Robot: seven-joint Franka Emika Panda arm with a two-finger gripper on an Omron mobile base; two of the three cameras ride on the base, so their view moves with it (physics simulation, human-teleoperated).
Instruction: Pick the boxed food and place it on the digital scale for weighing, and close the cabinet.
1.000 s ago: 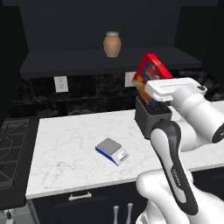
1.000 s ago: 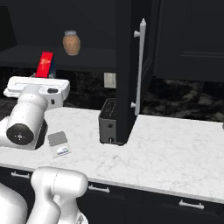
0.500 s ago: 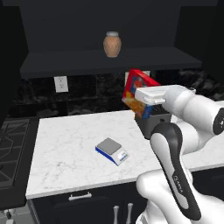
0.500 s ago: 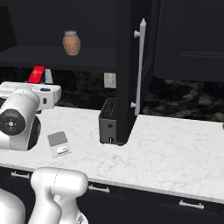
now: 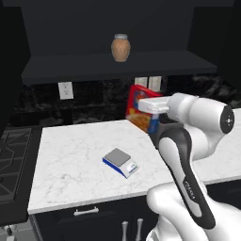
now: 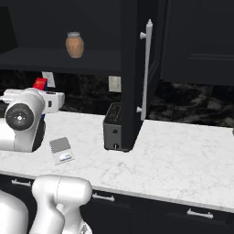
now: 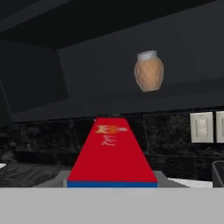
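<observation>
Far left in the left base view: stove edge, then white marble counter running right. Near centre of counter, digital scale sitting flat, grey platform bare, nothing on it yet. Same scale in right base view, just near-right of the arm's elbow.

Up and right of the scale: boxed food, red, tilted, carried in the air above the counter, well apart from the scale, further back and to the right. Gripper clenched on the boxed food, box between the fingers; hand view looks along the red top face. Red corner also peeking over the wrist.

Above: open shelf with tan jar. Further right in right base view: black toaster on counter, then cabinet door standing open, edge-on, long silver handle on its right side.

Judged step: carry down to the scale, 2 parts left, placing and door closing.

Risks:
- Tilted box set down on edge, tips off small platform.
- Release too high, box bounces or shoves scale.
- Wide elbow swing clips scale or toaster.
- Open door overhangs toaster, arm may knock it when reaching for door.
</observation>
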